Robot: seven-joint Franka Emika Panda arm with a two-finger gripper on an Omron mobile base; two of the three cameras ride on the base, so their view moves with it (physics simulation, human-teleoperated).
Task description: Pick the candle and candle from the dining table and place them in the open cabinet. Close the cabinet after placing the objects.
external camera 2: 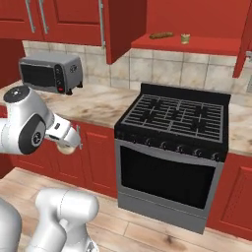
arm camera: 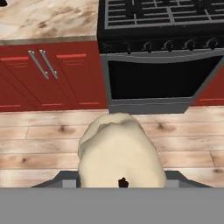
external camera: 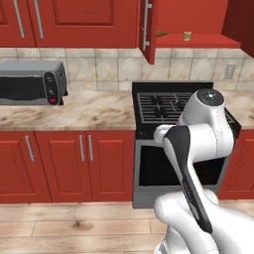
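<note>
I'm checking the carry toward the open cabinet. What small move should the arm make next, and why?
Probably raise the hand toward the open cabinet. The gripper is shut on the cream candle and sits low, facing the floor and the oven, while the golden candle already stands on the red shelf beside a brown lump.

A black stove (external camera 2: 172, 142) with grates and a dark oven door is seen at centre frame. A grey toaster oven (external camera: 31, 83) is set on the marbled surface (external camera: 89, 111) at upper left. Wooden floor (external camera: 74, 225) is spread along the bottom.
</note>
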